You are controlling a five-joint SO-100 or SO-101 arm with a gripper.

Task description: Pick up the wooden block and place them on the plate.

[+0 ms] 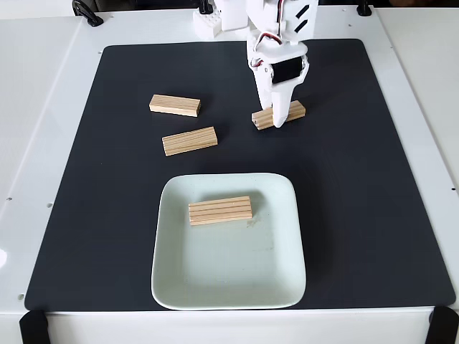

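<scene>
In the fixed view a black mat covers most of the white surface. The white arm reaches in from the top edge, and its claw points down onto a block lying at the upper right of the mat's middle. The claw's white fingers stand across the middle of this block, with wood showing on both sides of them; they seem to straddle it, but whether they are pressed shut on it or merely set around it I cannot tell from this angle. The block appears to rest on the mat, tilted slightly so that its right end lies higher in the picture. Two more blocks lie free on the mat to the left: one at upper left, and another just below and a little to the right of it, the two near each other but apart. The mint-green plate sits at the lower middle of the mat, and a fourth block lies flat inside it, in its upper half, roughly level with the picture's edge.
</scene>
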